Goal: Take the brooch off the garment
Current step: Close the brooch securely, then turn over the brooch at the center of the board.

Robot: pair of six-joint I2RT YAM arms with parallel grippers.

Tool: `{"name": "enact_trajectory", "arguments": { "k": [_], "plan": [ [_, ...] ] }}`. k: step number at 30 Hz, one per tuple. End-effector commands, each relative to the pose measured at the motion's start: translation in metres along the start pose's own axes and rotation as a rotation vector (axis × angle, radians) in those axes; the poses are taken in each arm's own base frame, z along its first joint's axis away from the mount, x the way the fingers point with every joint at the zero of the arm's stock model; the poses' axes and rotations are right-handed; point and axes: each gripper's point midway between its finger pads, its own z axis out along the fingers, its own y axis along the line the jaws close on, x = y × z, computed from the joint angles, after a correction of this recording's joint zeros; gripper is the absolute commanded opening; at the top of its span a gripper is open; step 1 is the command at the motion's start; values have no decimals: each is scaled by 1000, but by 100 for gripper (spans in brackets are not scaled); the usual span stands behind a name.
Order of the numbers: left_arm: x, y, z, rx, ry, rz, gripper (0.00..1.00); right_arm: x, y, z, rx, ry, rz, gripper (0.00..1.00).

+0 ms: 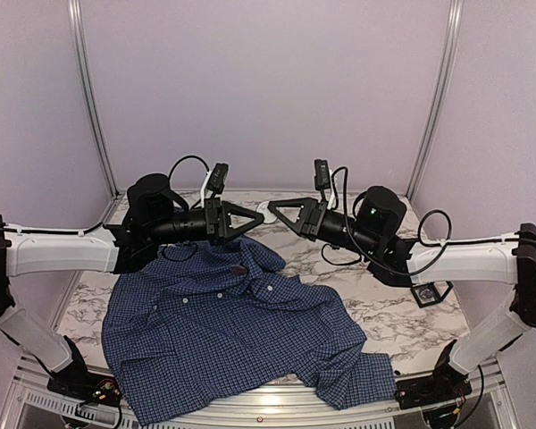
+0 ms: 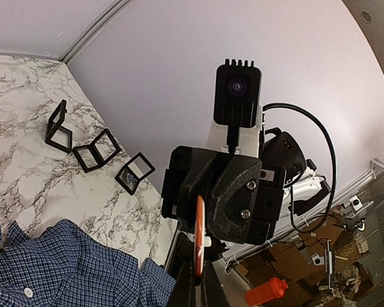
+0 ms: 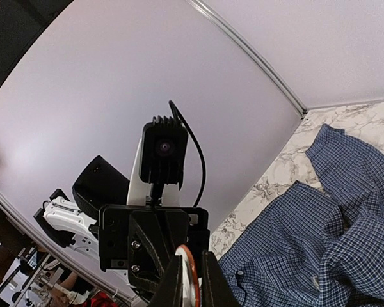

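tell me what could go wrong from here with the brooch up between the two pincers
1. The brooch looks pinched in the right pincer, with the left pincer tip to tip against it. Whether the left grips too is unclear. A mistimed release could drop it onto the garment or the marble table.
2. The pincers nearly touch, so any push forward could knock them together.

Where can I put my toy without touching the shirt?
On the bare table right of the shirt, before the little frame. A thin strip lies left of the shirt. The back is crowded: left gripper and right gripper meet there.
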Motion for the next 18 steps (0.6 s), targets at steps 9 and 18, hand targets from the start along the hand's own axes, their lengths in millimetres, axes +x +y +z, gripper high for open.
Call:
{"name": "enact_trajectory", "arguments": {
  "k": [9,18],
  "plan": [
    [7,6,2,-3,43,35,0,-33,8,-6,31,-105,-63,23],
    [-12,6,-7,-155,62,324,0,-42,6,-10,124,-87,-125,44]
  ]
}}
